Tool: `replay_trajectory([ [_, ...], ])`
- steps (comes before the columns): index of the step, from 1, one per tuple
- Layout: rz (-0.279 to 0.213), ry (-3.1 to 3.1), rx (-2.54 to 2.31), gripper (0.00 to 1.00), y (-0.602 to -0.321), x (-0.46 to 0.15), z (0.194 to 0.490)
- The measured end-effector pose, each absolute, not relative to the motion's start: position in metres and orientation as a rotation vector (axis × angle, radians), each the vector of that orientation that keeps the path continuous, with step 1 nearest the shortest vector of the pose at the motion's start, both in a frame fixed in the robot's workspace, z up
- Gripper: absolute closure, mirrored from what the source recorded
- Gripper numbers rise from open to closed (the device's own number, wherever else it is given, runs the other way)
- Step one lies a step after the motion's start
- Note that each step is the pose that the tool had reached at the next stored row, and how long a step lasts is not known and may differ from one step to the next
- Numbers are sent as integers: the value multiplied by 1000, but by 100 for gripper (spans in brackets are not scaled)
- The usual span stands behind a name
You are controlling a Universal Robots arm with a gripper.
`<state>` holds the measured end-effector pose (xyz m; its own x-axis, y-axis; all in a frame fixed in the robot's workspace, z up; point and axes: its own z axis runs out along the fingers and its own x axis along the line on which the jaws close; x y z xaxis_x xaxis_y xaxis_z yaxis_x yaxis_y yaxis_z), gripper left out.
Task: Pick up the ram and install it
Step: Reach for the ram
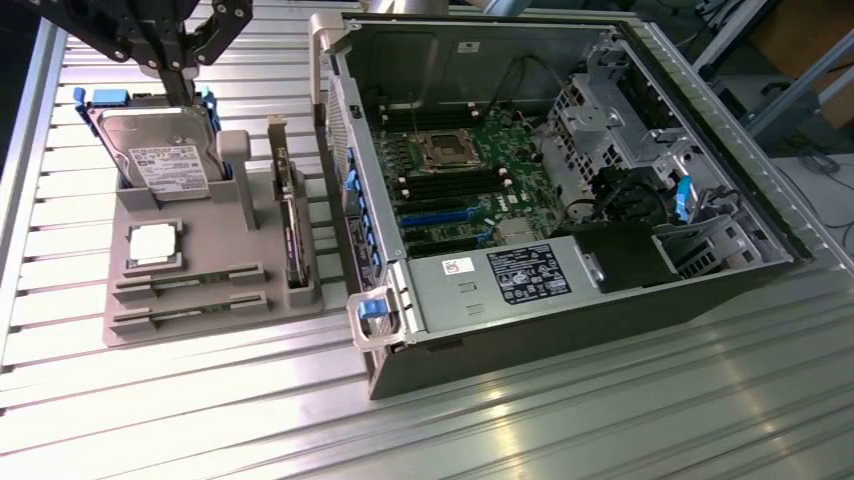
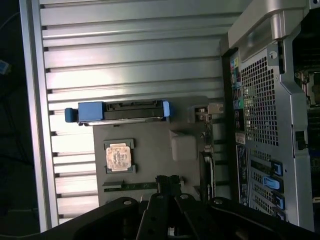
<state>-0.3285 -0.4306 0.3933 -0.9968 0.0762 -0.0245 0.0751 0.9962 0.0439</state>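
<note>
The ram (image 2: 129, 186) looks thin, light, stiff and easy to break. I would pinch its long flat sides. The gripper (image 2: 167, 180) is pressed together, empty.

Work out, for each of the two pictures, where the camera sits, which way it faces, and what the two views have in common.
Exterior view: raised off the arm, looking down at an angle on the slatted table, grey tray and open computer case; the shut gripper shows near the hard drive.
Wrist view: on the wrist, looking down past the gripper onto the tray.
Shared: tray, hard drive, CPU, the ram, case, gripper.
</note>
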Motion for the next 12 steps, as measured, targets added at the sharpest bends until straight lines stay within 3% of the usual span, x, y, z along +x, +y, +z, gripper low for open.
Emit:
replay_trajectory([
  [12,67,3112,118,89,-436,-329,393],
])
